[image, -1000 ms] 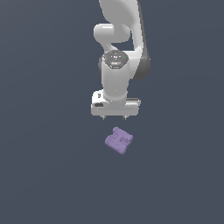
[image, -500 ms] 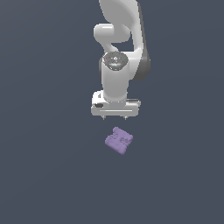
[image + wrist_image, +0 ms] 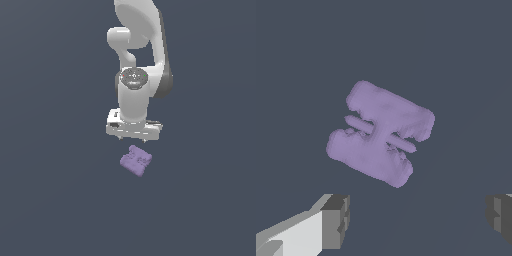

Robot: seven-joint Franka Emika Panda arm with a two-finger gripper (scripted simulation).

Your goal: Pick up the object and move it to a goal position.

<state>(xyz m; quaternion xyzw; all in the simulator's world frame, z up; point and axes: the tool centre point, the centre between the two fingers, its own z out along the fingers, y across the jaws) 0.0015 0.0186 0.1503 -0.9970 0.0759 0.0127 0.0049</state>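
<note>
While you look through the wrist view, you can see two fingers [image 3: 335, 221], and they are spread wide apart with nothing between them. Each one ends in a dark grey pad with little steps cut into it. The pad you see best sits on a pale, smooth, boxy piece. The other pad [image 3: 500, 217] peeks in at the edge of the picture.

The object [image 3: 380, 135] lies flat on the floor [image 3: 301, 60], past the fingertips and not touching them. It is a soft purple color. It looks like two fat, bumpy bars joined in the middle, a bit like a chunky letter H. A thin little rod crosses the narrow middle part. Its edges are lumpy and notched, not straight. It sits turned at a slant.

In the exterior view, you see the gripper [image 3: 133, 135] hanging just above the object [image 3: 136, 161], with a small gap between them. The gripper is white and wide, wider than the purple piece. Above it the arm [image 3: 135, 55] is round, smooth and white, with dark bands at the joints and a grey round cap facing you.

The floor is plain, flat and dark blue-grey all over.
</note>
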